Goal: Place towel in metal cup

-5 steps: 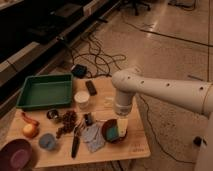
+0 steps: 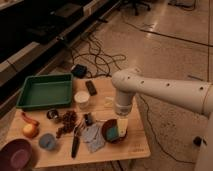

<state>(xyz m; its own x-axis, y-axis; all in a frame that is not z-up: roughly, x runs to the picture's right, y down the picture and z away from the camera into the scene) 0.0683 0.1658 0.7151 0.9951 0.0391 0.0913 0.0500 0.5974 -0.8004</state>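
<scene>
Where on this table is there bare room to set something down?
Bare wood runs along the front of the table, below the towel and dark red bowl, to the right corner. The green tray is empty too. Crowded: between white cup, metal cup and towel; the gripper hangs over the bowl.

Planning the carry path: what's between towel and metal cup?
Camera view: a dark grape-like bunch lies between towel and metal cup. Tool hangs over the dark red bowl, right of the towel.
</scene>
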